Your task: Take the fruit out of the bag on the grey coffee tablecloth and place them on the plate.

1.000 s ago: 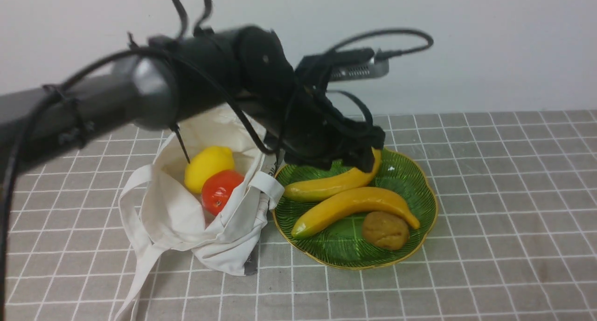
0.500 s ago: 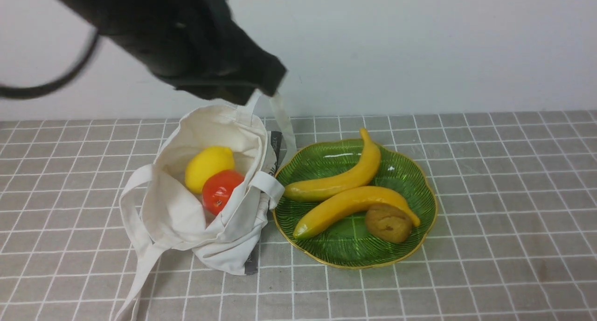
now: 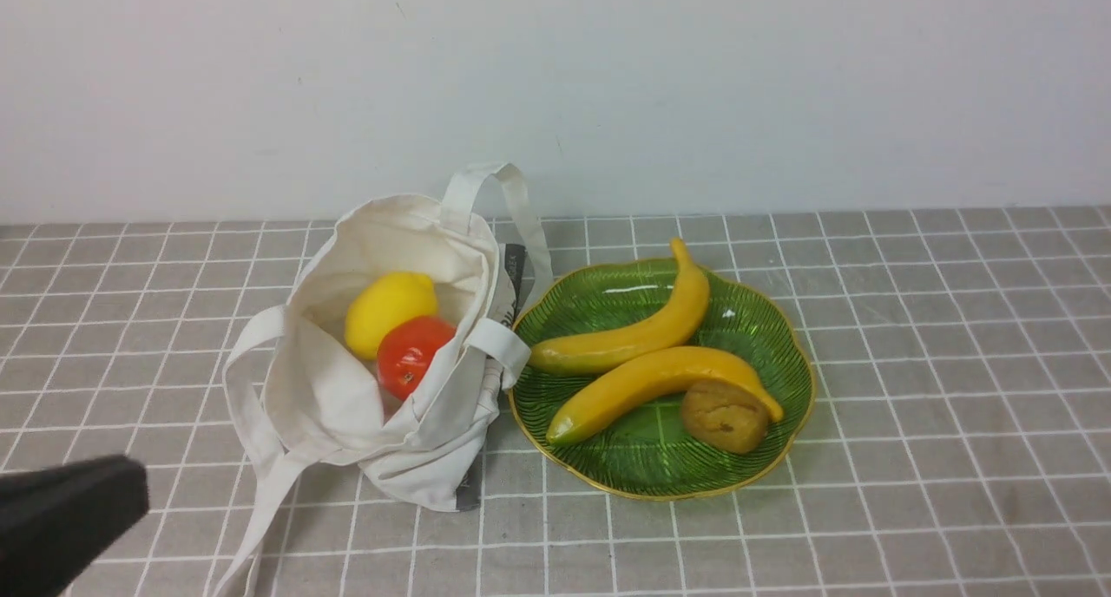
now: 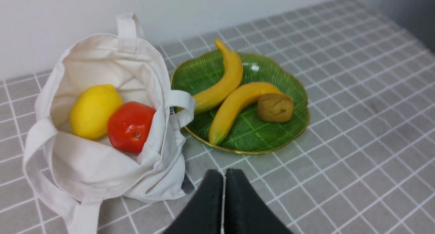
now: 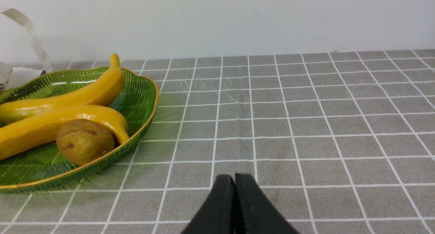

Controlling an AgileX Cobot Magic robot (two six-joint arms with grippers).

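Observation:
The off-white canvas bag point(image 3: 347, 406) lies open on the grey grid tablecloth point(image 3: 937, 389), holding the yellow lemon point(image 3: 389, 309) and the red-orange round fruit point(image 3: 412, 354). The green glass plate point(image 3: 764, 319) beside it holds the brown rough fruit point(image 3: 725, 416) and two yellow bananas point(image 3: 642, 328). My left gripper point(image 4: 223, 174) is shut and empty, above the cloth in front of the bag point(image 4: 88, 166) and plate point(image 4: 204, 67); its dark tip shows at the front view's lower left point(image 3: 69, 506). My right gripper point(image 5: 234, 179) is shut and empty, over bare cloth beside the plate point(image 5: 142, 87).
A plain white wall runs behind the table. The bag's long strap point(image 3: 260, 501) trails over the cloth toward the front edge. Another strap point(image 3: 512, 189) stands up between bag and plate.
My left arm has swung from over the plate, up above the bag, then back to the lower left corner. The brown fruit has shifted slightly against the banana's end.

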